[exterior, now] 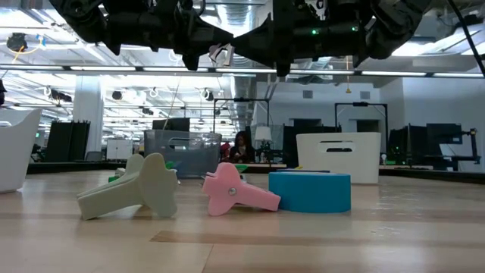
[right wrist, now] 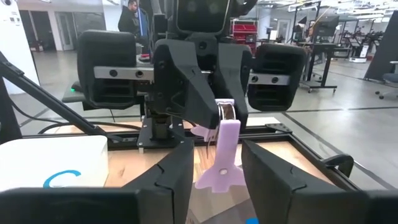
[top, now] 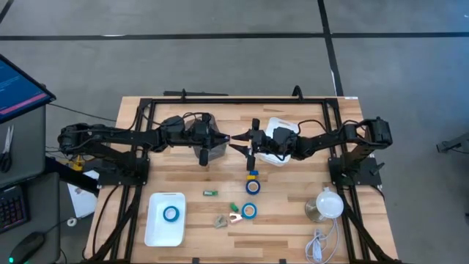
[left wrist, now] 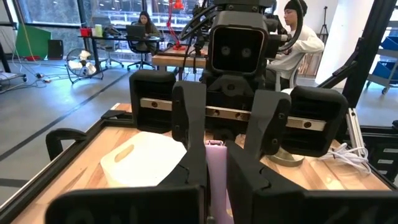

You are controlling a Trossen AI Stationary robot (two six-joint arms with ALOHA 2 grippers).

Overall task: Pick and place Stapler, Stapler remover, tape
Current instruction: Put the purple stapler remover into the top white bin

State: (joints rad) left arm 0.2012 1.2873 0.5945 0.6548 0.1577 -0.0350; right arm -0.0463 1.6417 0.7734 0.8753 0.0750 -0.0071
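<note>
– Between the two claws, held up over the table, what was pictured?

– A lilac staple remover (right wrist: 225,140) was seen pinched in the left gripper (left wrist: 216,168), whose fingers were closed tight on its narrow end. The flared end was left hanging toward the right gripper (right wrist: 217,152). That claw's fingers were set on either side of the remover, parted, with a gap shown on each side. Nothing was gripped by it.

– And the tape?

– Two blue tape rolls (top: 249,210) were left on the boards below the meeting claws, toward the table's near edge. A third roll (top: 171,213) was seen in the white tray (top: 154,227), well off to the left claw's side.

– What was judged most likely to go wrong?

– A dropped handover. If the left claw were opened before the right one was closed on the remover, the piece would be let fall, probably among the rolls beneath. A second risk was noted: only a slim stem was offered, so a grip taken off-centre could let the remover be twisted or squeezed out sideways. The two sets of fingers were also crowded nose to nose, so a knock between them could not be ruled out.
</note>
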